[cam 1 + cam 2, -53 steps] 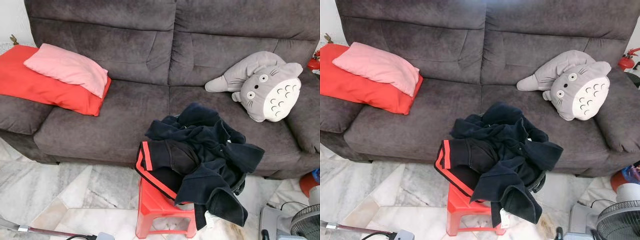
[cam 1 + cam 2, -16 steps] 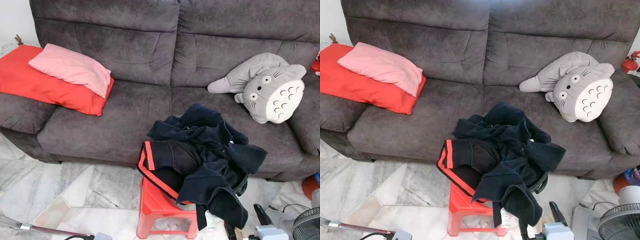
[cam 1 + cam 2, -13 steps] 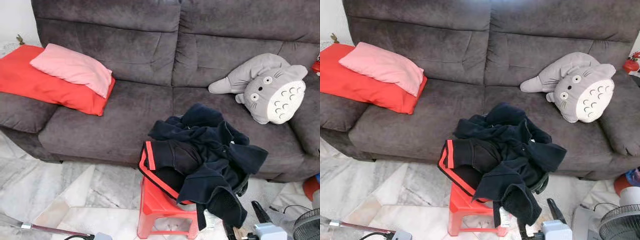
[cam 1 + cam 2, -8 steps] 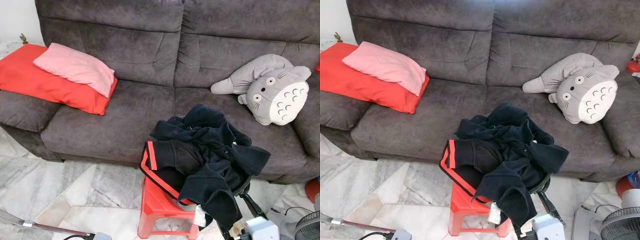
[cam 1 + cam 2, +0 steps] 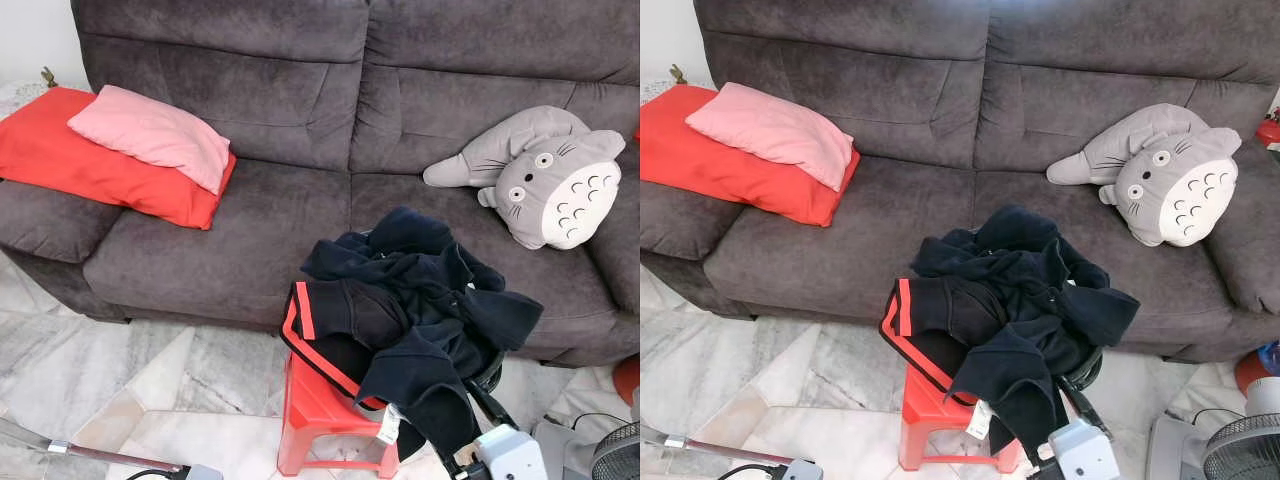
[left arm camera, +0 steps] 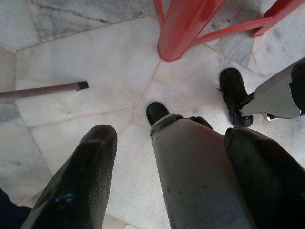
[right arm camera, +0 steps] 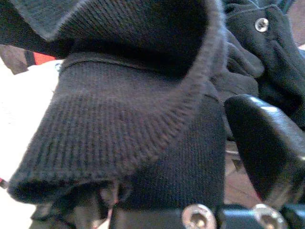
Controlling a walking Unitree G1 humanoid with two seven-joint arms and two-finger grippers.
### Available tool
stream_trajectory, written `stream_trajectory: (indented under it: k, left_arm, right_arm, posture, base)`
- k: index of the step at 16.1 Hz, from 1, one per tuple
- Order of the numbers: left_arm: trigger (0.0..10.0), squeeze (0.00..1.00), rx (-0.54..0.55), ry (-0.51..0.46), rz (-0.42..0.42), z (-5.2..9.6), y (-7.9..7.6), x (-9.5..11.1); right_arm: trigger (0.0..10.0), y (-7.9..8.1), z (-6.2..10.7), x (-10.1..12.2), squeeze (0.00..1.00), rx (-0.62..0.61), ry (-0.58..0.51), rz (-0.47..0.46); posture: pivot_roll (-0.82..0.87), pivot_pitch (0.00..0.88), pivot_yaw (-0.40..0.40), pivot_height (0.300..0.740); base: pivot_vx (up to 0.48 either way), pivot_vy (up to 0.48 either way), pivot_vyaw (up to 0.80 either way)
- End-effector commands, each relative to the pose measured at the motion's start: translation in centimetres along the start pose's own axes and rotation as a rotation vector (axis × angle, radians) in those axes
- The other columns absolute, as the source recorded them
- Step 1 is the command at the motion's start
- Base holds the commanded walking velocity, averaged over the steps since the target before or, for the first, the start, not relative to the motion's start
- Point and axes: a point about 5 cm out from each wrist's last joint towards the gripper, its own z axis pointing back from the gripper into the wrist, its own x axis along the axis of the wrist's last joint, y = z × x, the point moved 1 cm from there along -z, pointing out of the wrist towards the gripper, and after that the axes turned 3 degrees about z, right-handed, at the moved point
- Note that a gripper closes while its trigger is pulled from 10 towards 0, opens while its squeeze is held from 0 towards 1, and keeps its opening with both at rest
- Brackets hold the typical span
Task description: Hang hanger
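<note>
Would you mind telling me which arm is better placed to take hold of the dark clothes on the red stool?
Right. The right gripper is already at the dark clothes hanging off the red stool; the left gripper hangs over the floor.

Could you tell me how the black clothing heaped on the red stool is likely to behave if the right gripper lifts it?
The black clothing lies crumpled with folds hanging over the red stool, so it will probably sag and stretch rather than lift stiffly. The right gripper is at one hanging edge; pulling there may drag the whole tangled heap.
</note>
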Motion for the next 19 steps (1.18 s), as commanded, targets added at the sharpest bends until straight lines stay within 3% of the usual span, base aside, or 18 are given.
stream_trajectory:
  k: [1, 11, 17, 19]
  left_arm:
    - [10.0, 0.00, -0.004, 0.057, 0.019, 0.4, -0.2, -1.7]
    - [10.0, 0.00, -0.001, 0.057, 0.017, 0.4, -0.2, -1.8]
    - [10.0, 0.00, -0.001, 0.058, 0.013, 0.4, -0.2, -1.8]
    - [10.0, 0.00, 0.000, 0.058, 0.017, 0.4, -0.2, -1.8]
  right_arm:
    - [0.0, 0.0, 0.2, 0.2, 0.00, 0.007, 0.003, 0.012]
    - [0.0, -0.1, -0.7, 1.1, 0.00, -0.003, -0.029, 0.025]
    - [0.0, -1.7, -3.3, 6.1, 0.00, -0.073, -0.211, -0.012]
    - [0.0, -1.8, -4.6, 8.9, 0.00, -0.051, -0.295, -0.020]
  posture:
    - [-0.18, 0.183, -0.022, 0.740]
    - [-0.18, 0.182, -0.020, 0.740]
    - [-0.17, 0.178, -0.018, 0.740]
    - [-0.17, 0.176, -0.020, 0.740]
  base:
    - [0.000, 0.000, 0.00]
    - [0.000, 0.000, 0.00]
    - [0.000, 0.000, 0.00]
    - [0.000, 0.000, 0.00]
